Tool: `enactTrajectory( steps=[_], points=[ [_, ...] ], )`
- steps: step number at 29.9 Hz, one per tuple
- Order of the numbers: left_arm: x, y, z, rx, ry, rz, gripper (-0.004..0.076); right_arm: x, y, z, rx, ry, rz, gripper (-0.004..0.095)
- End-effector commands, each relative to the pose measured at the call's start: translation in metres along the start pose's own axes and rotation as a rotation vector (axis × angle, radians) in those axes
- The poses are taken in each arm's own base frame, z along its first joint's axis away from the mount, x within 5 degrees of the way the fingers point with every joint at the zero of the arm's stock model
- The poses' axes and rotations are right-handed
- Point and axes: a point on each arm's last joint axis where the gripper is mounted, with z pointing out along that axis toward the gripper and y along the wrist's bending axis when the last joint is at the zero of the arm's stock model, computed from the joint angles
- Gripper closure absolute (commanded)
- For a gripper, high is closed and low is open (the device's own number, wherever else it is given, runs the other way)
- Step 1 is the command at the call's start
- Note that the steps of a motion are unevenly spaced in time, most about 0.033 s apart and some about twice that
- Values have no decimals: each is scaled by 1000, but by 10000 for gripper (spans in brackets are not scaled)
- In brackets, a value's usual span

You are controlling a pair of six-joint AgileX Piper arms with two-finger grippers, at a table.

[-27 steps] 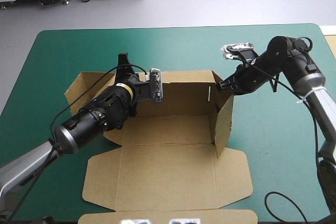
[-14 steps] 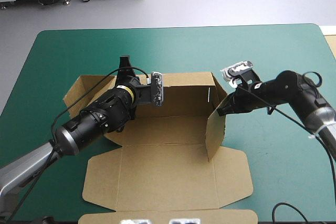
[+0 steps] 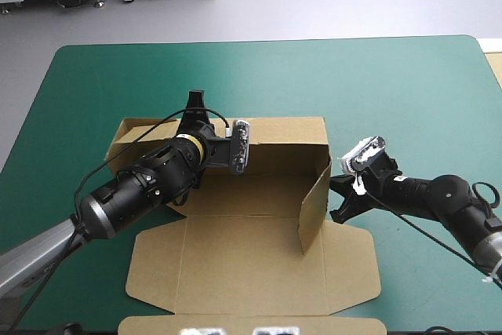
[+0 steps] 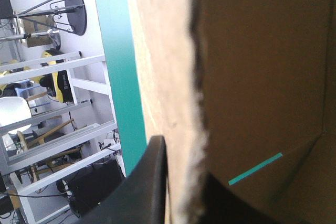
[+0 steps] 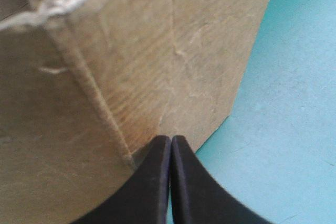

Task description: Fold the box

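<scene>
Box of brown cut board [image 3: 251, 268] lies mid-bench on the teal-green-covered bench [image 3: 392, 76], back and right walls raised, near panel flat. Left jaws pinch the back wall's edge; right jaws, pressed together, touch the right wall's outer face.

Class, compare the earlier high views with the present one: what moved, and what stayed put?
The right gripper dropped and slid toward the near edge along the right wall of the box, and the wall swung inward. The left gripper kept its hold on the back wall; the lid stayed flat.
</scene>
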Motion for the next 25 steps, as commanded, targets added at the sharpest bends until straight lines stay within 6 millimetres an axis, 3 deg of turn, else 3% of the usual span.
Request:
enactTrajectory(
  steps=[1, 3, 7, 9, 20, 25],
  points=[
    [-4, -2, -9, 18, -60, -8, 733, -12, 7, -15, -8, -74, -29, 784],
    [-4, -9, -5, 32, -61, 4, 733, -12, 11, -19, -24, -72, -50, 627],
    [-4, -17, 0, 41, -76, 17, 733, -13, 15, -24, -43, -83, -69, 203],
    [-7, -18, 0, 48, -97, -3, 733, -15, 16, -24, -56, -98, -64, 116],
    [-27, -25, -10, 52, -172, 8, 731, -18, 23, -2, -127, -112, -44, 115],
    [-28, -26, -11, 59, -171, -23, 731, -26, 23, 7, 34, -157, -9, 131]
  ],
)
